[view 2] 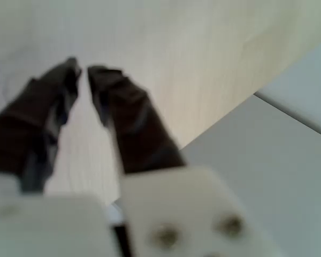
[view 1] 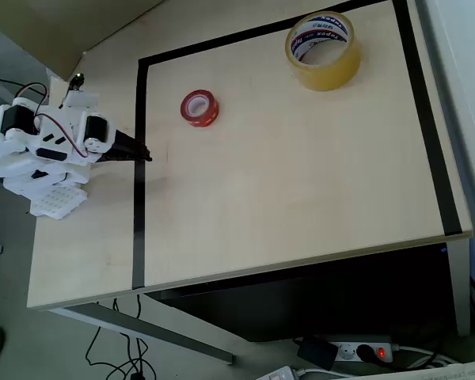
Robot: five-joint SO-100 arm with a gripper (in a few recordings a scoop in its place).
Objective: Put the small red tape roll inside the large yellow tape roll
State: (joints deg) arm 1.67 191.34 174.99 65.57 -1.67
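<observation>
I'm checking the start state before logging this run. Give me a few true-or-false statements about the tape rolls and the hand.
1. The small red tape roll lies inside the large yellow tape roll. False: it lies apart from it, on the bare table.
2. The hand holds nothing. True.
3. In the overhead view the yellow roll is nearer the arm than the red one. False: the red one is nearer.
4. Black tape borders the work area. True.

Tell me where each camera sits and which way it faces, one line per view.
Overhead view: fixed above, looking down on the table, the small red tape roll, the large yellow tape roll and the white arm at the picture's left, gripper over the black tape line.
Wrist view: rides on the arm, looking along the gripper at bare tabletop; dark fingers nearly closed.
Shared: gripper and tabletop.
</observation>
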